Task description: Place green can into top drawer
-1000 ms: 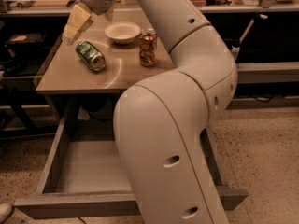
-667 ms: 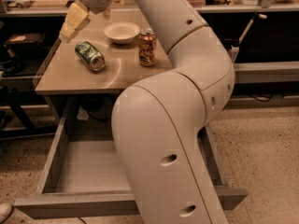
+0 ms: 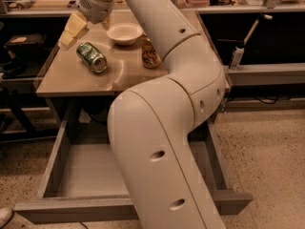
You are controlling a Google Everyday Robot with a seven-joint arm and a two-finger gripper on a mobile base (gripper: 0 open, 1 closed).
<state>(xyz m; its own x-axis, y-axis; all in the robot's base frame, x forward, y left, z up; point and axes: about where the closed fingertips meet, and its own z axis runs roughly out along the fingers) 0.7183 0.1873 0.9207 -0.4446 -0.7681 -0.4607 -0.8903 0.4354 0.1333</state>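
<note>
cream claw [image 3: 71, 30] over tan table [image 3: 129, 67], green can [image 3: 91, 57]

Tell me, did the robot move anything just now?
Only its arm moved. The gripper slid slightly left and lower, just behind the green can, and grabbed nothing. The green can, white bowl, orange-brown can and open top drawer stayed put.

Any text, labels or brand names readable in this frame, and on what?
No text can be read.
Green can: side pattern too blurred to read.
Brown can: label too blurred to read.
Gripper, over the back left of the table, beyond the green can: no writing shows.
</note>
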